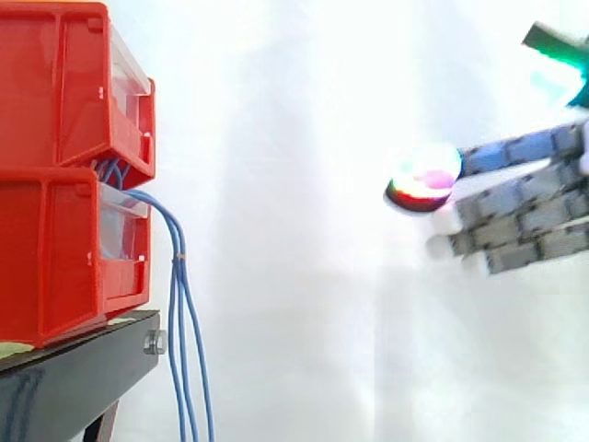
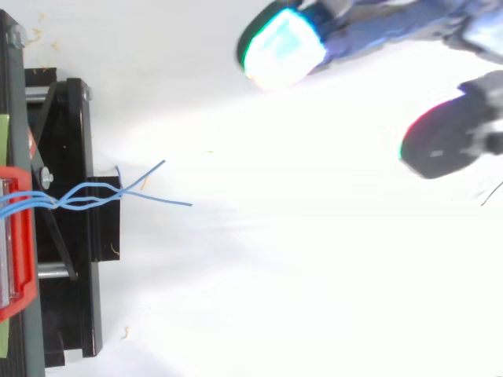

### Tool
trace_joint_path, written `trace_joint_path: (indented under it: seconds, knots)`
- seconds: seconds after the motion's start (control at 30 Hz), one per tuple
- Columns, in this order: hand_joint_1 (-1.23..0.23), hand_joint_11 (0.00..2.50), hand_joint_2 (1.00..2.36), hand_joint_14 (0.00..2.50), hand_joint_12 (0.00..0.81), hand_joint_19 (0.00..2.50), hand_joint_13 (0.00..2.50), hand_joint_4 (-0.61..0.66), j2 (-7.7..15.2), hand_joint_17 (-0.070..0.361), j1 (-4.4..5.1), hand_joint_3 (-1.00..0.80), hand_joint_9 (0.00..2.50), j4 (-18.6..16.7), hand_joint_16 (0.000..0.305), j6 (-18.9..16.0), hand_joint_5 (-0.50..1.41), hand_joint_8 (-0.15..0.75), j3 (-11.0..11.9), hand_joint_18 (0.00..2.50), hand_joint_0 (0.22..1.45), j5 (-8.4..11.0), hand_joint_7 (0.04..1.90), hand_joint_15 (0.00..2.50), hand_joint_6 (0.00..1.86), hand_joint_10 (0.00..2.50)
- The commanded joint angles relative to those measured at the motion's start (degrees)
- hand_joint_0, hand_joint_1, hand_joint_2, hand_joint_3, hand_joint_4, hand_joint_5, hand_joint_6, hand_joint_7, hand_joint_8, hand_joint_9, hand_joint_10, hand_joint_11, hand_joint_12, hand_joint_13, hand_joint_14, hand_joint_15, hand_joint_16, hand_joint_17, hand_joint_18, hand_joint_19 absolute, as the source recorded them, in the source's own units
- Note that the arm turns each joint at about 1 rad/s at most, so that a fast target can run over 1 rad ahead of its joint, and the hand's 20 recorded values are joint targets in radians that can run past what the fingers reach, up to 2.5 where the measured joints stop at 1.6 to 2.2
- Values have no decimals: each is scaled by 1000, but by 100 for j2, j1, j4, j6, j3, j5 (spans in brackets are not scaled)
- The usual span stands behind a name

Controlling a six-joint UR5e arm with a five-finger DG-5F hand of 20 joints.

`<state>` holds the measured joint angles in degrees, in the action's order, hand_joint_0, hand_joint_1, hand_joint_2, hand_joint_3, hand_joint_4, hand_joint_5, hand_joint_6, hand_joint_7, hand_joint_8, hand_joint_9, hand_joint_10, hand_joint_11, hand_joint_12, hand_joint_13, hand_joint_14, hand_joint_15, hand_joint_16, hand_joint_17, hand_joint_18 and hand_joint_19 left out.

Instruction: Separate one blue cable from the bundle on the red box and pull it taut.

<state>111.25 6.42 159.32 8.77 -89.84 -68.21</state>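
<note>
Two red bins (image 1: 64, 175) are stacked on a black stand (image 1: 83, 368) at the left. A bundle of thin blue cables (image 1: 182, 304) comes out between the bins, bends over the lower bin's front and hangs down past the stand. From above the blue cables (image 2: 94, 196) cross the stand and fan out into loose ends. The hand (image 1: 525, 212) is far to the right of the cables, well apart from them. Its fingers are straight and point left toward the bins, with glowing pads (image 1: 423, 180). Nothing is held. In the top view the hand (image 2: 377, 31) lies along the upper right.
A white curtain backs the scene. The stand's front edge carries a bolt (image 1: 155, 343). A wide gap of open air lies between the bins and the hand.
</note>
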Motion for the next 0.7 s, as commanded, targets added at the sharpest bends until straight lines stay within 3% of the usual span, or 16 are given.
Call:
trace_joint_path:
  seconds: [0.0, 0.1, 0.13, 0.2, 0.47, 0.57, 0.6, 0.67]
  knots:
    - [-614, 95, 1001, 8, 350, 347, 329, 209, 485, 115, -27, -488, 589, 222, 51, -174, -205, 227, 450, 121, 513, -131, 654, 190, 501, 4]
    - [-612, 95, 1001, 8, 350, 347, 328, 209, 810, 115, -36, -490, 588, 503, 51, -227, -205, 229, 802, 122, 514, -228, 654, 194, 501, 4]
    - [-611, 95, 1001, 9, 351, 339, 328, 209, 837, 115, -44, -489, 588, 503, 51, -236, -205, 229, 810, 123, 514, -228, 653, 189, 501, 4]
    - [-610, 95, 1001, 8, 351, 346, 329, 208, 933, 115, -53, -487, 588, 389, 51, -236, -205, 229, 872, 124, 513, -210, 651, 197, 501, 4]
    - [-605, 94, 1001, 8, 349, 346, 330, 213, 942, 115, -44, -487, 591, -270, 51, 19, -205, 228, 872, 127, 514, -140, 654, 191, 501, 3]
    - [-602, 101, 1001, 8, 349, 346, 330, 212, 1109, 114, -36, -487, 591, -420, 51, 54, -205, 229, 934, 128, 515, -87, 656, 191, 501, 4]
    - [-602, 96, 1001, 9, 349, 339, 330, 212, 1311, 115, -53, -486, 592, -464, 51, 1, -205, 230, 1065, 130, 514, -105, 654, 189, 501, 4]
    - [-599, 101, 1000, 8, 349, 347, 330, 212, 1461, 114, -62, -486, 593, -446, 51, -78, -204, 229, 1232, 130, 517, -105, 654, 194, 501, 7]
